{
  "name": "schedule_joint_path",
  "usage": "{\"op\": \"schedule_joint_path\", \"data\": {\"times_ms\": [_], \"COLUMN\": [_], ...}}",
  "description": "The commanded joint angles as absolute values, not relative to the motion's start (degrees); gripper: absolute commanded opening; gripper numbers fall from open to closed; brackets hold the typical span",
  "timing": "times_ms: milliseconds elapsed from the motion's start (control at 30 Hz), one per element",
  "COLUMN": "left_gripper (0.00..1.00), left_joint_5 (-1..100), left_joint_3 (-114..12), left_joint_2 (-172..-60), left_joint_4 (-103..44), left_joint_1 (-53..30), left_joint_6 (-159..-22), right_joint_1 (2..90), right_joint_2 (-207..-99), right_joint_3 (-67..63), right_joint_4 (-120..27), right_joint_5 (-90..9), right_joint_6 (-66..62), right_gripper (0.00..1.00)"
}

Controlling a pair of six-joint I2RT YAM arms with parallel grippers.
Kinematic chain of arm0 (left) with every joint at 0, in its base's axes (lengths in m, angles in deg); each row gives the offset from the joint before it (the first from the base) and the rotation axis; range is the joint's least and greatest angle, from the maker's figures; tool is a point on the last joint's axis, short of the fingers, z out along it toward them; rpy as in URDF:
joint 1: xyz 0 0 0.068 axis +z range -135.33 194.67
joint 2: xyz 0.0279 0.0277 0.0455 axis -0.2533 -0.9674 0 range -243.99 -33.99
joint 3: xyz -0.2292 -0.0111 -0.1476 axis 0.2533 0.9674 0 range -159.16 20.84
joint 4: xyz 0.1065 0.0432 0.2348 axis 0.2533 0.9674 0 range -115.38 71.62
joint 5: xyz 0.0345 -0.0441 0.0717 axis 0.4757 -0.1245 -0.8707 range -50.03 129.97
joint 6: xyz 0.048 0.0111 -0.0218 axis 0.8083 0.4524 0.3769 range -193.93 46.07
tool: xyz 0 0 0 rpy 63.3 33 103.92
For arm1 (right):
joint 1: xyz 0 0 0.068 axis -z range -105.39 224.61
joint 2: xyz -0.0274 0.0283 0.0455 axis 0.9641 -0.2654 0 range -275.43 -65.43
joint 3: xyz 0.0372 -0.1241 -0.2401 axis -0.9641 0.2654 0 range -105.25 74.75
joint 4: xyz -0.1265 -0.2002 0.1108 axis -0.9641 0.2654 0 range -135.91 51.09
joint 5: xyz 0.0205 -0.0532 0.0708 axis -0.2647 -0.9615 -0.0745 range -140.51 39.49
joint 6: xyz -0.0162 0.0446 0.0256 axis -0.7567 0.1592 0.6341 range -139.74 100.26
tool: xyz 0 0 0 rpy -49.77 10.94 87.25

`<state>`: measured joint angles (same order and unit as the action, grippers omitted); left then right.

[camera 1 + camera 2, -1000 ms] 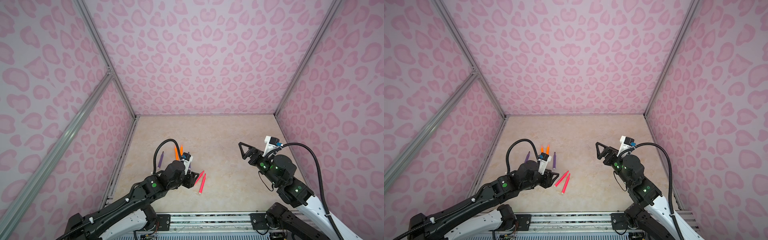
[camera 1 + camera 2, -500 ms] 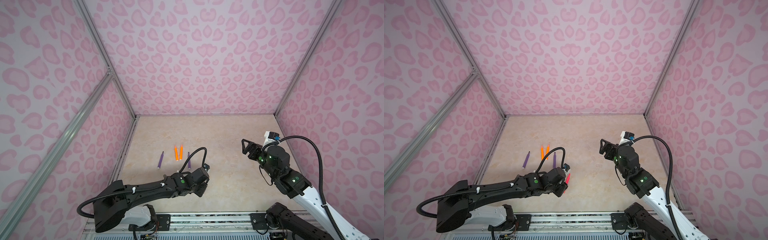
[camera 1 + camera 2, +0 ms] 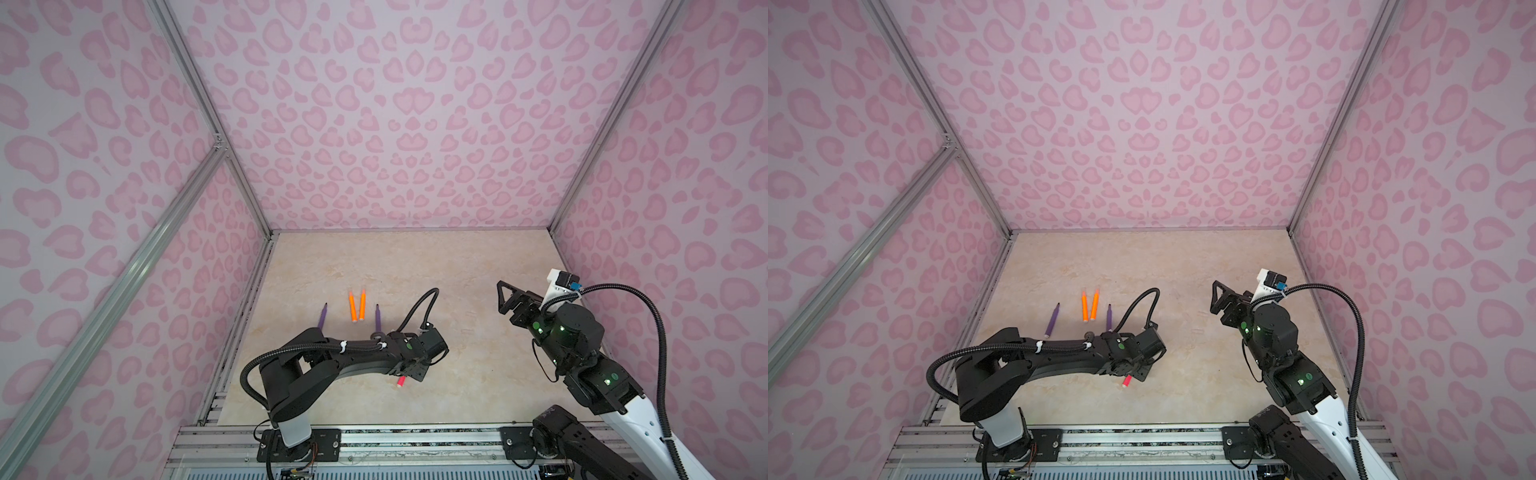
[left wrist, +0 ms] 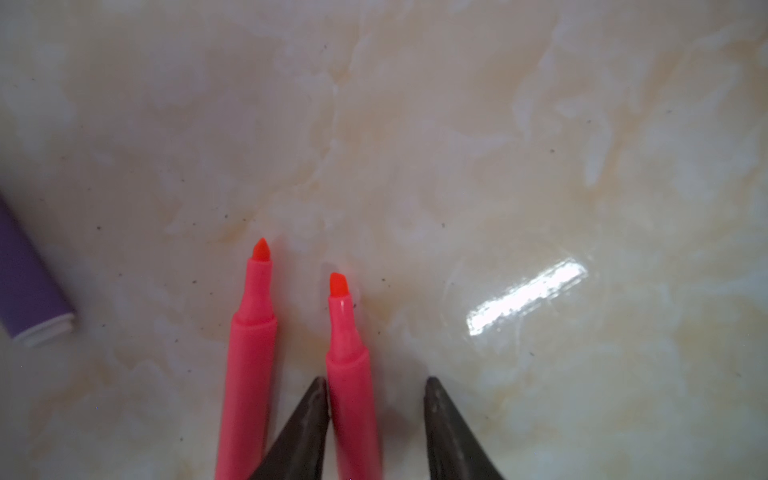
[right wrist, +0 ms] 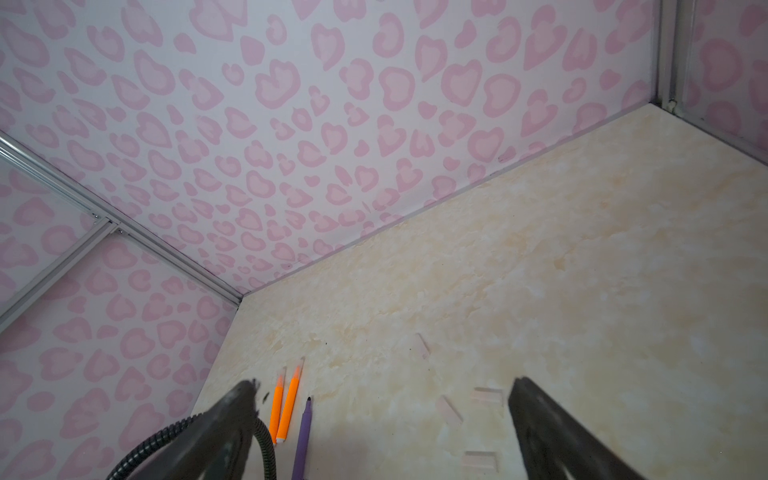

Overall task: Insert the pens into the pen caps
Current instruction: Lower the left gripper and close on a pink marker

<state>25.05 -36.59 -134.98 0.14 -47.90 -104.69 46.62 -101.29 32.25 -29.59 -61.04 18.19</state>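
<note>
— What stands round the table (image 3: 415, 257)?
— Pale walls (image 3: 395, 124) printed with pink spots, on three sides of it, joined by aluminium posts (image 3: 615, 112) at its far corners.
— And its top?
— Glossy beige marble pattern, catching a bright glare (image 4: 528, 293).

Over the last second the left arm (image 3: 353, 357) dropped from its raised, bent pose and stretched out low across the bench (image 3: 415, 257). It now covers the pink pens (image 4: 249, 374), with just one pen end (image 3: 401, 381) poking out in both top views. The left fingers (image 4: 303, 436) have narrowed around one pink pen (image 4: 353, 395). The right arm (image 3: 573, 332) rose a little, came back down, and ended slightly further right.
</note>
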Motion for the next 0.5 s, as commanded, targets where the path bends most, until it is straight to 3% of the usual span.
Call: {"op": "schedule_joint_path", "data": {"times_ms": [0,467], "left_gripper": [0.4,0.37], "left_joint_5": [23.7,27.3], "left_joint_3": [-36.6,-33.7], "left_joint_2": [-134.9,-132.5], "left_joint_4": [3.9,5.4], "left_joint_1": [-47.8,-47.8], "left_joint_6": [-106.2,-107.4], "right_joint_1": [46.9,48.7], "right_joint_2": [-102.0,-104.6], "right_joint_3": [32.5,32.4], "right_joint_4": [-29.2,-29.9], "right_joint_5": [-60.7,-57.9], "right_joint_6": [17.4,17.4], "right_gripper": [0.96,0.96]}}
